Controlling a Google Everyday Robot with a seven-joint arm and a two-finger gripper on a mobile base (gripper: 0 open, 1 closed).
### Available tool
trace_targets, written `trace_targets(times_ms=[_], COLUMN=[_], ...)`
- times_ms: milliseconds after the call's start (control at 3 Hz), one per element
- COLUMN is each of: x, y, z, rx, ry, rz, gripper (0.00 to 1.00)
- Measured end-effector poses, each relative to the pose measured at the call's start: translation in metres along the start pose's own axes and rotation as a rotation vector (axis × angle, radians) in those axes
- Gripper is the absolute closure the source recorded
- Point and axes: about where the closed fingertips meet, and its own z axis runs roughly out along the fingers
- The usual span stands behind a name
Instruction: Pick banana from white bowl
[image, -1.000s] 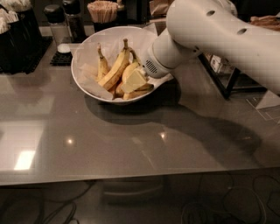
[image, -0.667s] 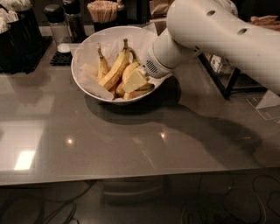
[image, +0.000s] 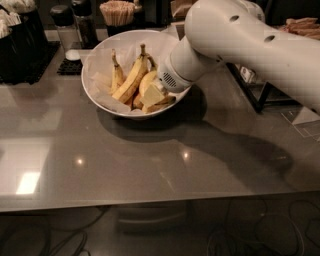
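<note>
The white bowl (image: 100, 97) stands at the back middle of the grey table, lined with crinkled white paper. Several bananas lie in it, among them a small thin one (image: 116, 76) at the left, a longer straighter one (image: 131, 80) in the middle, and the short, thick, curved banana (image: 146, 81) at the right, partly hidden. My white arm reaches in from the upper right. My gripper (image: 153, 94) is down inside the bowl, right against the short thick banana and over its lower end.
A black rack (image: 20, 45) stands at the back left. Shakers (image: 62, 25) and a cup of wooden sticks (image: 117, 12) stand behind the bowl. A black frame stand (image: 260, 95) is on the right. The table's front edge (image: 150, 202) runs across the bottom.
</note>
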Motion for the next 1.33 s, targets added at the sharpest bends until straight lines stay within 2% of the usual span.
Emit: trace_targets(times_ms=[333, 667, 1000, 1333], x=[-0.001, -0.011, -0.026, -0.031], y=[0.005, 0.004, -0.003, -0.014], z=[0.001, -0.017, -0.053, -0.081], rx=[-0.009, -0.007, 0.029, -0.011], ry=[0.0, -0.081, -0.213, -0.348], rz=[-0.008, -0.004, 0.001, 0.019], gripper=[0.98, 1.0, 1.0, 1.0])
